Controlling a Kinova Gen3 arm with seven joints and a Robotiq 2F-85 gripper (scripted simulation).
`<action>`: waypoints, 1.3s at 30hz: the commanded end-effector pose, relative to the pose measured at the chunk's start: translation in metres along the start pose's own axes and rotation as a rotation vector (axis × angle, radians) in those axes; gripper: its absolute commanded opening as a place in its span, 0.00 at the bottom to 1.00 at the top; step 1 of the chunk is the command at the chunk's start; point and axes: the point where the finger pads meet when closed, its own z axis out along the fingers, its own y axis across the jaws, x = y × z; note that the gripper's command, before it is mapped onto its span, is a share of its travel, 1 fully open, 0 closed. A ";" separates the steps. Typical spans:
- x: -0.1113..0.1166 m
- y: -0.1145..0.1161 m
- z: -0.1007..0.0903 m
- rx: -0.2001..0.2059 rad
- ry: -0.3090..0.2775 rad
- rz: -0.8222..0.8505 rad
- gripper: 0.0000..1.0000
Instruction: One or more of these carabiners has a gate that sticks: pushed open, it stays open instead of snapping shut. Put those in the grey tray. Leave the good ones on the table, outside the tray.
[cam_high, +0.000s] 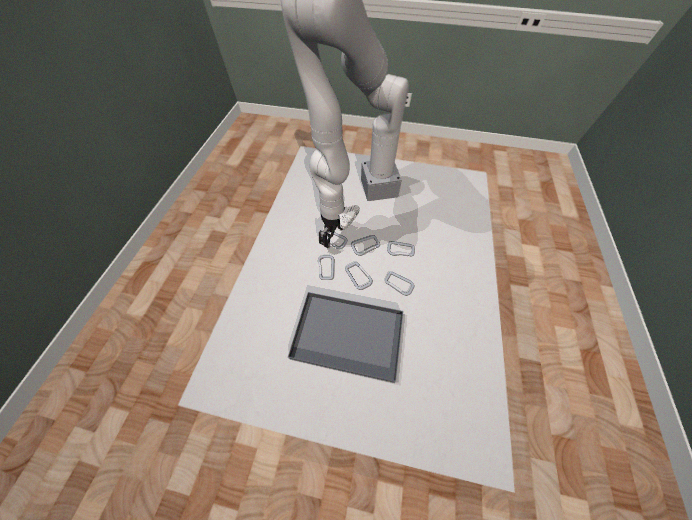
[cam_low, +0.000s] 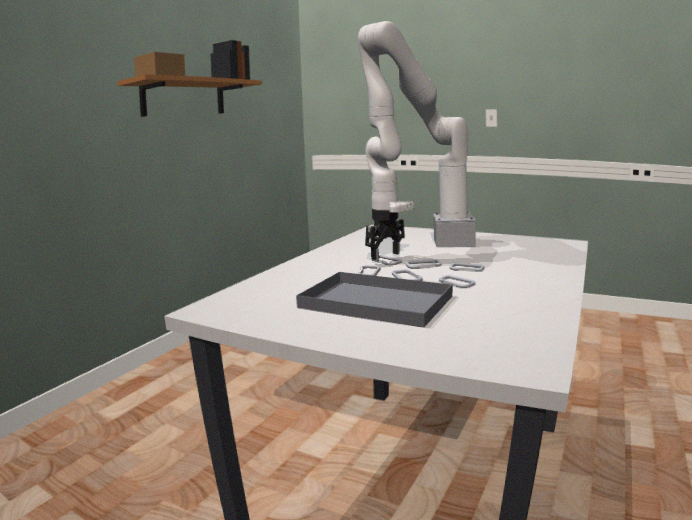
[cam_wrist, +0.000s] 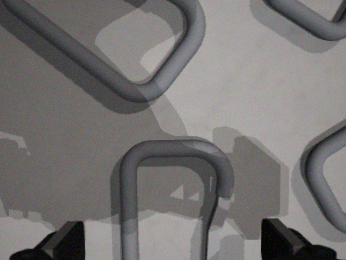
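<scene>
My gripper (cam_high: 328, 238) (cam_low: 385, 254) (cam_wrist: 173, 240) is open and empty, low over the back left carabiner (cam_wrist: 129, 200), with one finger on each side of it. Its thin dark gate side faces right in the wrist view; its lower end is cut off there. A back middle carabiner (cam_high: 363, 238) (cam_wrist: 170, 70), back right carabiner (cam_high: 399, 242), front left carabiner (cam_high: 320, 268) (cam_wrist: 315, 170), front middle carabiner (cam_high: 364, 271) and front right carabiner (cam_high: 401, 275) lie flat on the table. I cannot tell which gates stick. The grey tray (cam_high: 344, 366) (cam_low: 363, 311) holds nothing.
The white table (cam_high: 447, 391) (cam_low: 503, 346) carries the arm's base (cam_high: 382, 190) (cam_low: 454, 231) at the back. The tray stands in front of the carabiners. Neighbouring carabiners lie close to the gripper. A wall shelf (cam_low: 190, 82) hangs to the left, away from the table.
</scene>
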 end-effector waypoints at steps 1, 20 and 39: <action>0.001 0.002 0.007 -0.003 0.002 -0.009 1.00; 0.000 0.000 0.006 0.001 -0.001 -0.001 0.75; 0.000 0.002 0.005 -0.003 -0.001 -0.001 0.75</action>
